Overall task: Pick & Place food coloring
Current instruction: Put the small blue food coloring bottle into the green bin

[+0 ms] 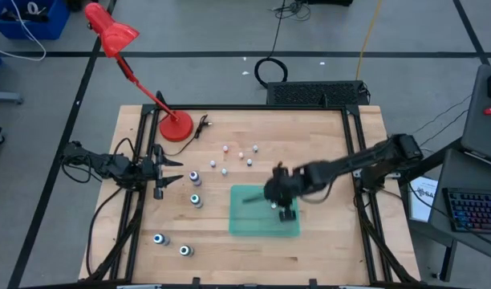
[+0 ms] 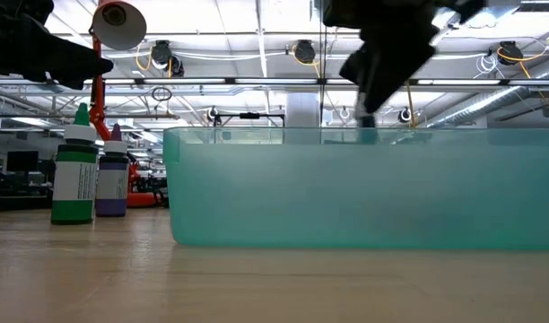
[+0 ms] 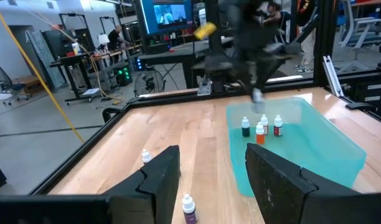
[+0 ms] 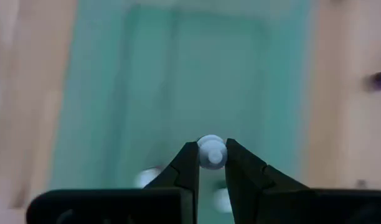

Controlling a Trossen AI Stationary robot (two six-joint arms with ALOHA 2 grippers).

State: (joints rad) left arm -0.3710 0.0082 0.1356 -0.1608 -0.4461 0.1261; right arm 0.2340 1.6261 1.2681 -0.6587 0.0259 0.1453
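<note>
Near the front edge of the table (image 1: 310, 249), two bottles with teal tops (image 1: 172, 244) stand on the left, well apart from the rest. Farther in, a teal tray (image 1: 249, 226) lies at the table's middle; the right gripper (image 4: 210, 163) hangs over it, its fingers pinched shut on a small whitish bottle (image 4: 210, 152) of food coloring, seen cap-end on, so its body is hidden. From above, the dark right arm covers the tray's right part and whatever lies beneath it. The left wrist view shows four tiny bottles (image 3: 260, 127) upright inside the tray, with green, orange and red contents, just beside one another; in the low view the tray's translucent wall blurs them out entirely. To the left of the tray stand two slightly bigger bottles (image 1: 195, 189), one purple-topped, one teal-topped; the low view shows two bottles, one green and one purple, with labels too small to read. The left gripper (image 1: 167, 170) waits at the table's left edge, its fingers parted with nothing between them. Farther back, several whitish bottles (image 1: 239, 155) are scattered on the bare wood, too small to tell upright from lying. At the far left corner, a red desk lamp (image 1: 176, 127) rests on its round base, its head cut off at the low view's top.
</note>
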